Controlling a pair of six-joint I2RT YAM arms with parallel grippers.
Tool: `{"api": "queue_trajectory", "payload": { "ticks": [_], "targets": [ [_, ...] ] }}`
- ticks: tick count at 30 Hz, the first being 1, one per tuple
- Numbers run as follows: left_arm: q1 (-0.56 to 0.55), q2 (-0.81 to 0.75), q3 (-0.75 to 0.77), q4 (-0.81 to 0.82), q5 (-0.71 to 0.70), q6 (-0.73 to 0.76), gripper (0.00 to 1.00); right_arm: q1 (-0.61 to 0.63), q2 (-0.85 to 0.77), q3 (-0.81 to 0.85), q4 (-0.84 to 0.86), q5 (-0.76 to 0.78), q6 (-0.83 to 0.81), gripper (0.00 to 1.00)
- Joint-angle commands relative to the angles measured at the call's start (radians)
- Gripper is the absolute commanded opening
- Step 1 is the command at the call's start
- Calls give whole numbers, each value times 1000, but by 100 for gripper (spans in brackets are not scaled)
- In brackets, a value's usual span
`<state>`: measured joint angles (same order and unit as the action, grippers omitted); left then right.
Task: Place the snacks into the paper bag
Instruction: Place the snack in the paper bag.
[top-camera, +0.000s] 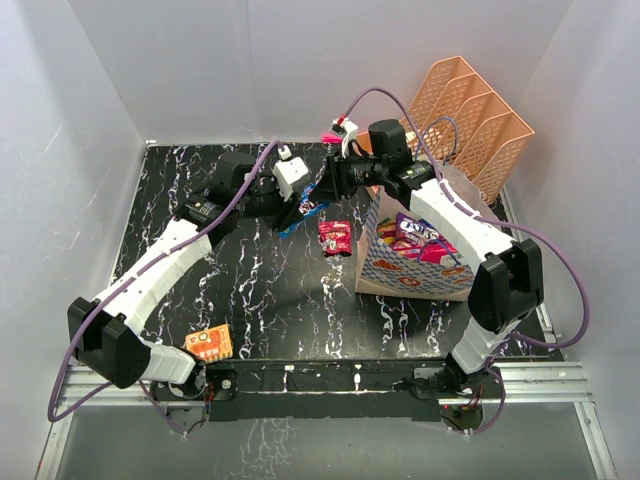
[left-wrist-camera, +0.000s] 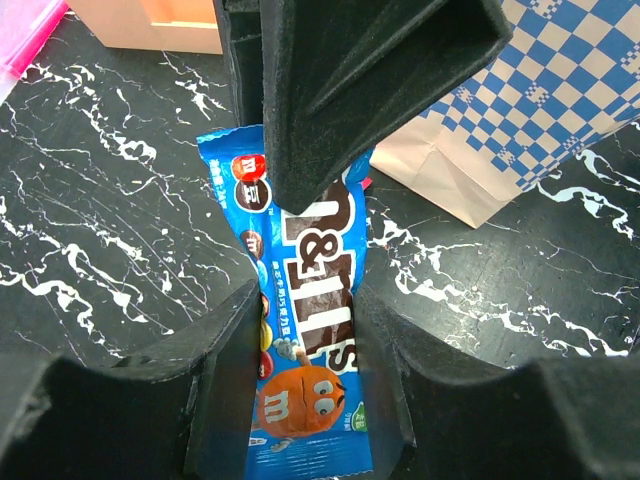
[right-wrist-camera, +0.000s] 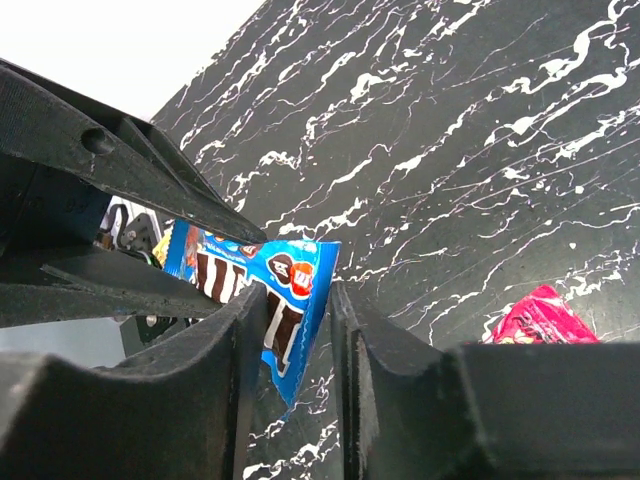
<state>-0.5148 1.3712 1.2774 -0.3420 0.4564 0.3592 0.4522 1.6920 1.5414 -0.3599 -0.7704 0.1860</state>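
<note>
Several snacks (top-camera: 415, 240) already sit in the paper bag (top-camera: 410, 278). Right claw (right-wrist-camera: 298, 288) is still closing around one end of the blue packet (left-wrist-camera: 310, 400) — left claw (left-wrist-camera: 305, 290) straddles it, grip cannot be told. Red packet (top-camera: 335, 237) and orange packet (top-camera: 210, 344) lie out on the bench (top-camera: 260, 290) — perhaps halfway.

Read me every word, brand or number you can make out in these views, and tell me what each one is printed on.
"&m's": white-edged brown logo on the blue glossy candy packet, its start covered.
"m": on the orange candy figure printed on that packet.
Small print on that packet: too small to read.
"LOT": white letters on a purple packet in the paper bag.
Small orange packet, red-pink packet, and the other packets in the cream paper bag: too blurred to read.
</note>
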Motion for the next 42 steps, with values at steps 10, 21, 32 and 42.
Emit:
{"api": "queue_trajectory", "payload": {
  "ticks": [10,21,32,42],
  "targets": [
    [0,-48,20,3,-6,17,41,3,-34,32,68,-3,2,8],
    [8,-109,-6,-70,-45,81,77,-61,-160,28,36,35,-83,8],
    [43,-158,-50,-54,-114,78,84,-315,-464,-49,7,13,-100,8],
    [47,-156,-68,-34,-114,77,87,-407,-693,-76,-288,350,-345,8]
  ]
}}
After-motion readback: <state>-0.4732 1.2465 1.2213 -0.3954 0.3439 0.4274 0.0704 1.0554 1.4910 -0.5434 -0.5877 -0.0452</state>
